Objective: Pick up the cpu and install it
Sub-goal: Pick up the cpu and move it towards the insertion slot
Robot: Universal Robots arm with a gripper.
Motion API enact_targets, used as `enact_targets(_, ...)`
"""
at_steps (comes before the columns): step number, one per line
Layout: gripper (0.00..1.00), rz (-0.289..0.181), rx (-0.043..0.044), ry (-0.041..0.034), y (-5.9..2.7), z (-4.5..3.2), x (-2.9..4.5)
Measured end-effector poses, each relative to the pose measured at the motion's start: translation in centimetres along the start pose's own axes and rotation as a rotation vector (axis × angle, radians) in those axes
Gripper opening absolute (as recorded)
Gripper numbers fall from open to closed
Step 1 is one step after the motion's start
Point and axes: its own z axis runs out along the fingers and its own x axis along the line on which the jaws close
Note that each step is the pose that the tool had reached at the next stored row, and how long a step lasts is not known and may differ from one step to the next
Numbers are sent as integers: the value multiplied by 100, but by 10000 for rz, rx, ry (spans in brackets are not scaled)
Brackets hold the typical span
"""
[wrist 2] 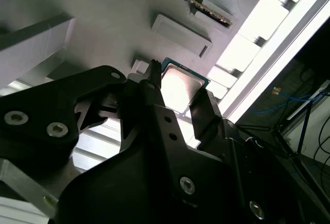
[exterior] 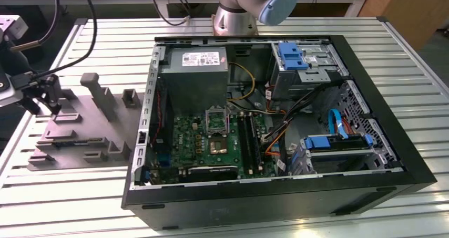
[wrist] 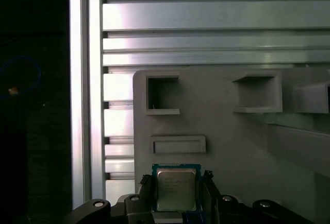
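The cpu point(wrist: 176, 190) is a small square chip with a pale silvery top and a green rim. It sits between my gripper's point(wrist: 176, 183) two black fingers, at the edge of the grey-purple tray point(wrist: 232, 141). In the second wrist view the fingers point(wrist 2: 203, 108) press against opposite sides of the cpu point(wrist 2: 180, 85), so the gripper point(wrist 2: 178, 85) is shut on it. I cannot tell whether the chip still rests on the tray. In the exterior view the gripper point(exterior: 42, 107) hangs over the tray's point(exterior: 91, 127) left end. The metal-framed socket point(exterior: 216, 121) lies on the green board inside the open computer case point(exterior: 281, 196).
Raised blocks and pockets stand on the tray beside the gripper. The case holds a grey power-supply box point(exterior: 200, 80), cables and blue-tabbed drive bays point(exterior: 337, 143). The arm's base point(exterior: 242, 12) stands behind the case. Everything rests on a slatted aluminium table point(exterior: 414, 80).
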Motion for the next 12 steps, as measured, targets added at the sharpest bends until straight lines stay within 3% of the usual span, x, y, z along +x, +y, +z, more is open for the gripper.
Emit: enact_targets(12, 47, 0, 0, 1, 1, -39, 0)
